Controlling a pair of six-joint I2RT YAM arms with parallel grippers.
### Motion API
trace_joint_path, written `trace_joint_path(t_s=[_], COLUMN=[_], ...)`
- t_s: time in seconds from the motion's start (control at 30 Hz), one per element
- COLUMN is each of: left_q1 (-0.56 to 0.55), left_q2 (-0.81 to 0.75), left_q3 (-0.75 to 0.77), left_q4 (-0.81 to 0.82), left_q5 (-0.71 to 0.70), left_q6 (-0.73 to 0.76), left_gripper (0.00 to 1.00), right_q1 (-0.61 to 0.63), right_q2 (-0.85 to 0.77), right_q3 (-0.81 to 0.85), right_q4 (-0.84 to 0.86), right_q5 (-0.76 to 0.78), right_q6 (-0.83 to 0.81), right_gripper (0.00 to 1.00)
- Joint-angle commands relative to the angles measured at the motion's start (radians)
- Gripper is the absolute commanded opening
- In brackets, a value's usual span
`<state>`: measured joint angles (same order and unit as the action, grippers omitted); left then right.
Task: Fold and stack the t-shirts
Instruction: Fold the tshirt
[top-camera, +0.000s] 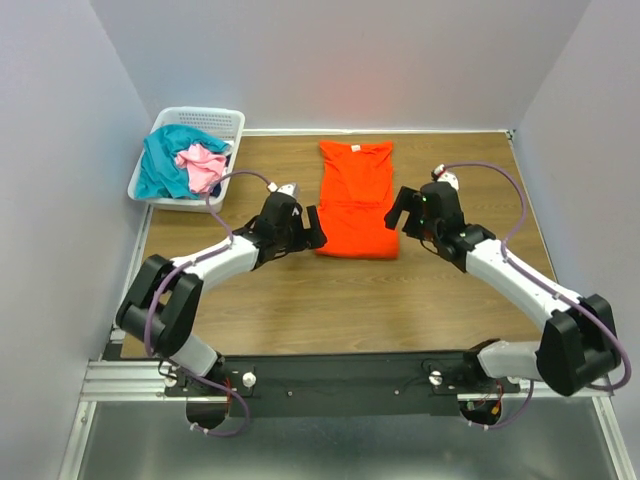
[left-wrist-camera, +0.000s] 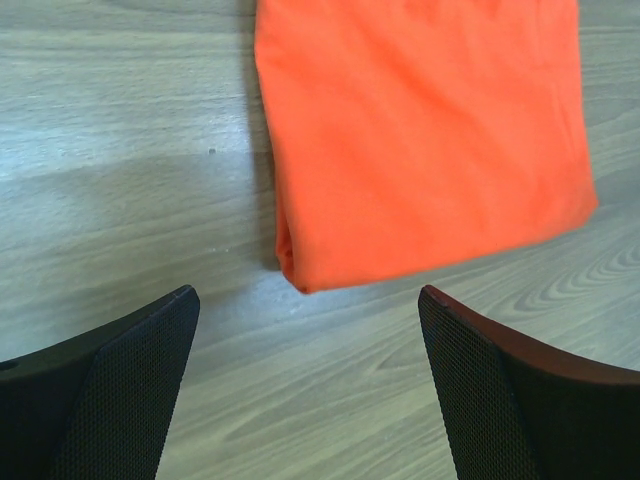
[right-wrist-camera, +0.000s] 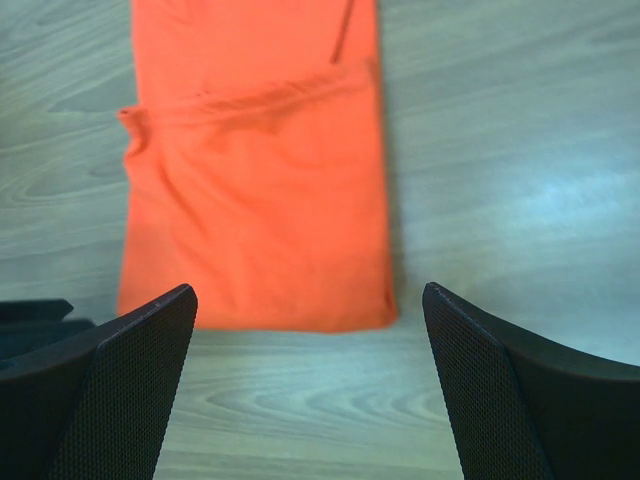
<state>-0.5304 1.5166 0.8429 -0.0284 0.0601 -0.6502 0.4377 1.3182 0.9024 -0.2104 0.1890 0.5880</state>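
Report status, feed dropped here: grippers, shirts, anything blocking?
Left gripper and right gripper open, flanking orange shirt, part-folded on table. Teal shirt, pink shirt in basket. Nothing blocking.

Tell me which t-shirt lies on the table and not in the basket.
The orange t-shirt, lying folded on the wooden table. The teal t-shirt and the pink t-shirt are crumpled in the white basket.

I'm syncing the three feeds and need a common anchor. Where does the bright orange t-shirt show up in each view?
Top external: the bright orange cloth t-shirt lies flat at the centre, slightly above the middle.
Left wrist: the shirt fills the upper right, one folded corner pointing down.
Right wrist: the shirt fills the upper left and centre.
Shared landmark: the shirt's near folded edge on the brown wood-grain table.
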Motion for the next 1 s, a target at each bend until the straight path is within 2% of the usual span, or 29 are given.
trace_joint_path(t_s=[0.0,0.2,0.23,0.4,0.47,0.5,0.6,0.87,0.97], left_q1=[0.0,0.0,0.0,0.0,0.0,0.0,0.0,-0.002,-0.005], left_q2=[0.088,0.194,0.209,0.221,0.228,0.232,0.24,0.257,0.261], left_q3=[0.047,0.087,0.087,0.067,0.065,0.064,0.059,0.042,0.033], left_q4=[0.024,0.024,0.024,0.05,0.05,0.05,0.053,0.073,0.081], left_q5=[0.05,0.075,0.076,0.083,0.078,0.079,0.086,0.098,0.103], left_q6=[0.027,0.027,0.026,0.015,0.011,0.009,0.006,0.001,0.0], left_gripper=[0.96,0.86,0.81,0.74,0.66,0.65,0.5,0.39,0.32], right_q1=[0.003,0.003,0.003,0.001,0.001,0.001,0.001,0.001,0.001], right_q2=[-0.094,-0.148,-0.151,-0.165,-0.165,-0.165,-0.163,-0.146,-0.142], right_q3=[-0.072,-0.103,-0.106,-0.119,-0.126,-0.129,-0.14,-0.16,-0.169], right_q4=[-0.004,-0.01,-0.012,-0.018,-0.018,-0.02,-0.02,-0.023,-0.024], right_q5=[0.101,0.098,0.096,0.099,0.093,0.087,0.087,0.069,0.069], right_q6=[0.044,0.039,0.036,0.032,0.035,0.035,0.036,0.049,0.061], right_gripper=[1.0,1.0,1.0,1.0,1.0,1.0,1.0,1.0,1.0])
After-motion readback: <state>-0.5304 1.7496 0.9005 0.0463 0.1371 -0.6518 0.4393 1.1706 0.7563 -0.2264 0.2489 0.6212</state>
